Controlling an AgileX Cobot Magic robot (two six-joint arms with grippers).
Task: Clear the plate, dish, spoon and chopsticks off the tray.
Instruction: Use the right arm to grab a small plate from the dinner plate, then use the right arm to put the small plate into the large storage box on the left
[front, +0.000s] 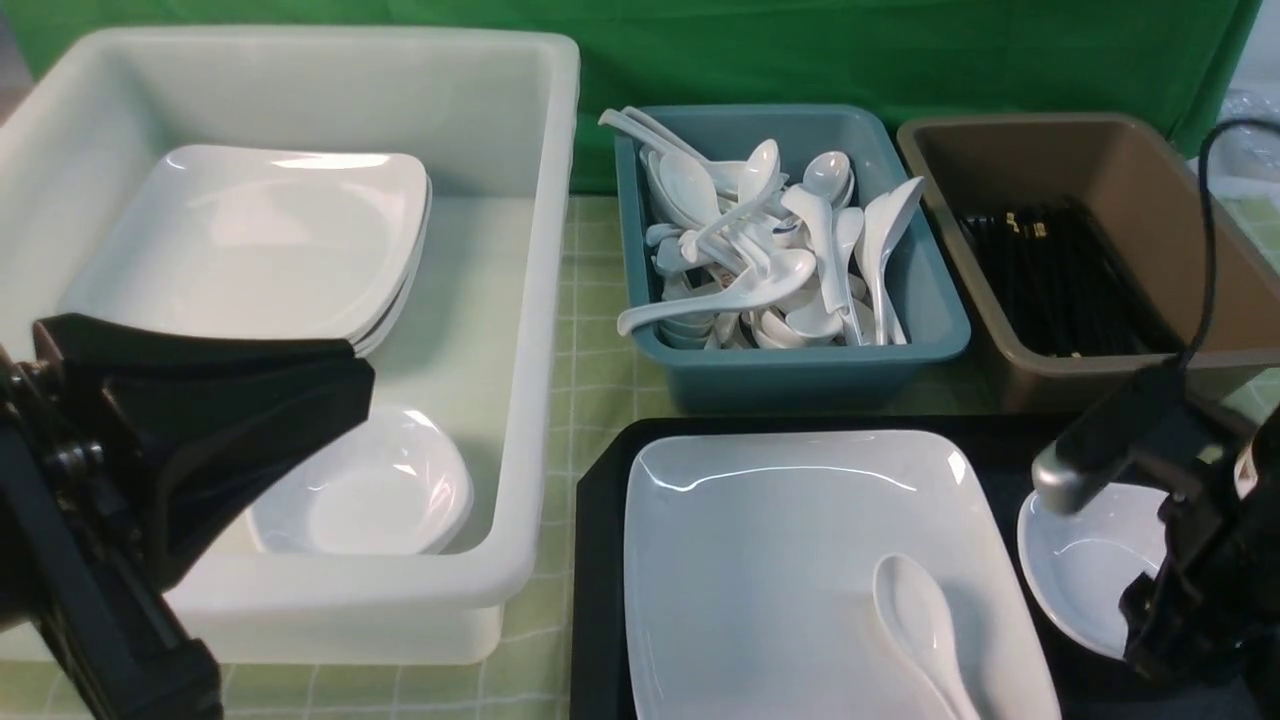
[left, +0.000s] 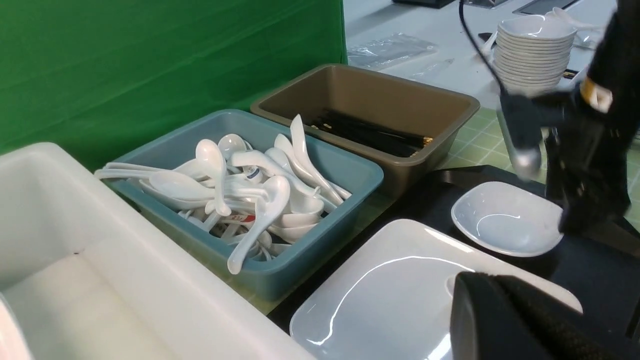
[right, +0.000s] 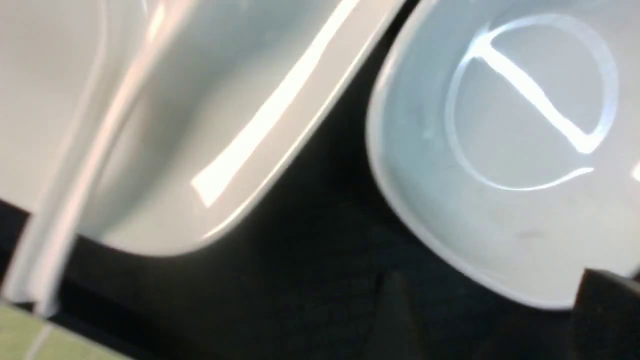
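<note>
**Q:** Fig. 1. What is left on the tray (front: 600, 560)?

**A:** Three items. The plate (front: 780, 540) fills its left part. The spoon (front: 915, 620) lies on the plate, toward the tray's near edge. The dish (front: 1085, 560) sits by the right edge. Chopsticks (front: 1060, 270) show only in the brown tub (front: 1150, 190), so I judge that item done.

**Q:** And your grippers?

**A:** My right gripper (front: 1155, 630) hangs at the dish, jaws apart, holding nothing. My left gripper (front: 250, 420) is clenched, nothing seen in it, well off the tray's left edge.
</note>
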